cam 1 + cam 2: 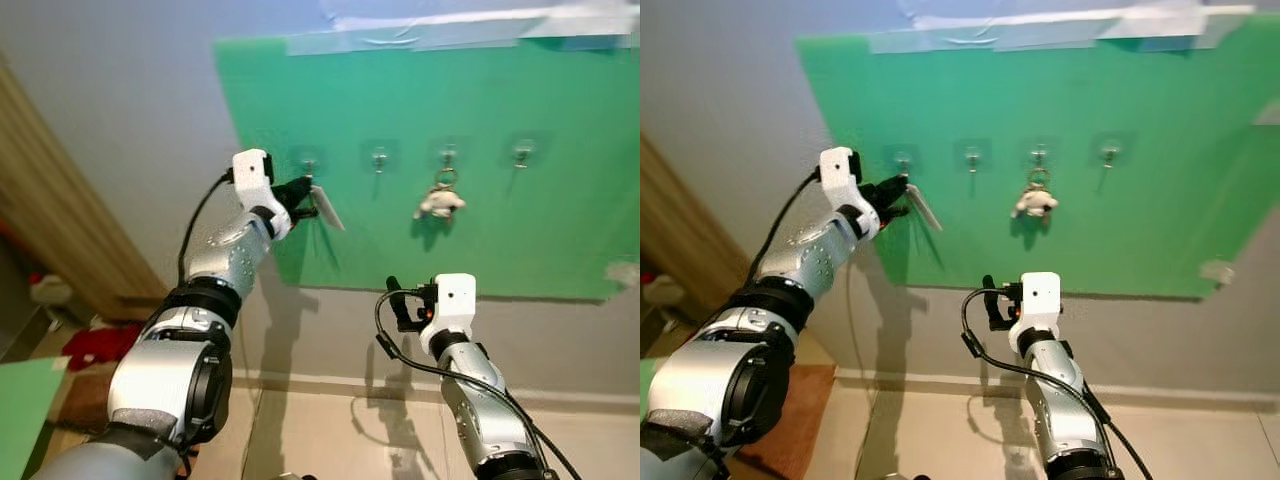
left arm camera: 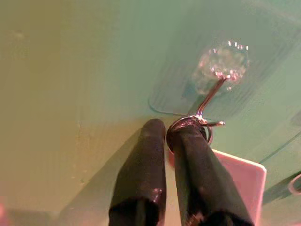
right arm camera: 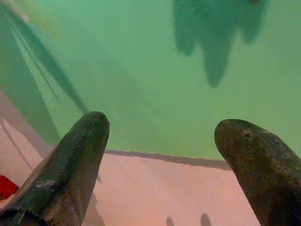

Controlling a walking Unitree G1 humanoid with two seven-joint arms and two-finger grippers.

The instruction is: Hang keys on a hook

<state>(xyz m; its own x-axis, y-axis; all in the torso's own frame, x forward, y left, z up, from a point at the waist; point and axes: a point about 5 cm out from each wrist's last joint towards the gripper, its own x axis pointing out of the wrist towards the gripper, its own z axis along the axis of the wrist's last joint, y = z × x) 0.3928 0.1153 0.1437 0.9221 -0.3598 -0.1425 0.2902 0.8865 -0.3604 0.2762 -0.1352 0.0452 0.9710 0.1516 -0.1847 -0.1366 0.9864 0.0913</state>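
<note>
Left wrist view: left claw (image 2: 171,134) pinching key ring (image 2: 190,126) at hook (image 2: 210,94).

The key ring (image 2: 190,127) is partly covered by the fingertips of the left tool (image 2: 171,136), so whether it already sits on the hook (image 2: 210,96) cannot be told. The white tag (image 2: 240,181) runs out past the picture's lower edge. Any keys on the ring are too small to make out. The green board (image 1: 560,200) is cut off at the right edge. The small figure (image 1: 440,203) hanging from the third hook is out of this view.
</note>
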